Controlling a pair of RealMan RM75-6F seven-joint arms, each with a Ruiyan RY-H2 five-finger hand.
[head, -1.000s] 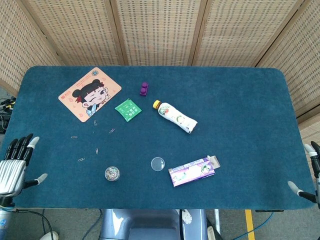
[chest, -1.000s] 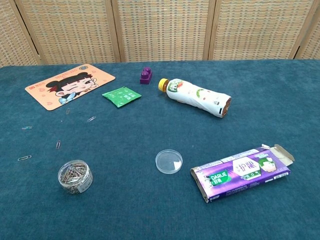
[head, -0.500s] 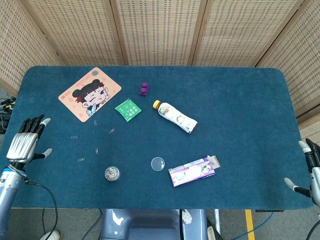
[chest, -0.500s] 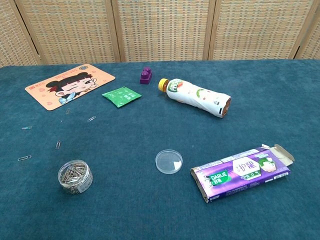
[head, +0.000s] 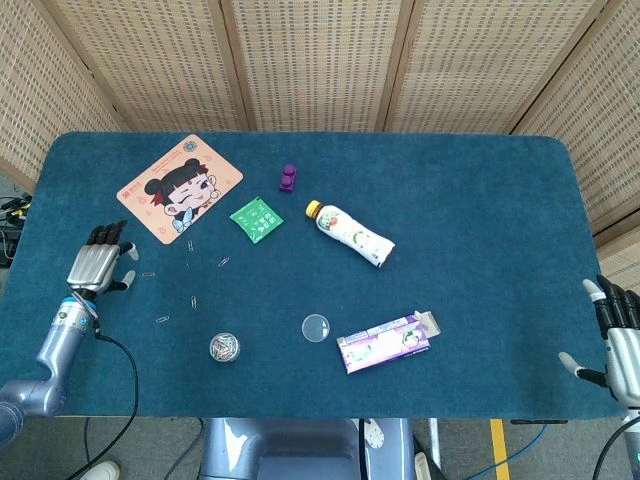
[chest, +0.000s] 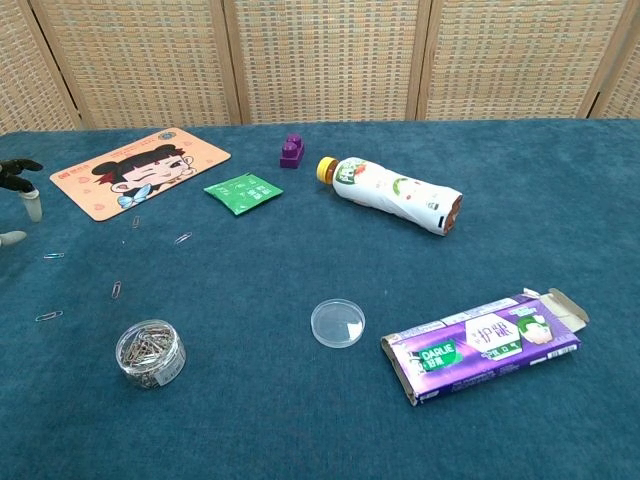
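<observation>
L hand (head: 97, 267) fingers (head: 104, 236) spread apart, holding nothing, hovering over the table (head: 480, 220) near its L edge. Nearest things: loose paper clips (head: 148, 274) scattered just right of it on the cloth, w/ the cartoon mat (head: 181, 188) a bit beyond the fingertips. Clips look like thin bent wire: very light, stiff, lying flat on soft felt, so prob fiddly to lift; best pinched across the long sides between thumb and one fingertip, or slid first. R hand (head: 620, 340) also open, fingers apart, empty, at the far R edge, well apart from everything.

Further out: small clear tub of clips (head: 225, 348) near the front edge, its round clear lid (head: 316, 327) lying separately to the right. Purple carton (head: 384, 343) w/ open end flap beside the lid. Mid-table: drink bottle (head: 350, 234) on its side, yellow cap toward the green sachet (head: 256, 219); purple block (head: 288, 178) behind those
</observation>
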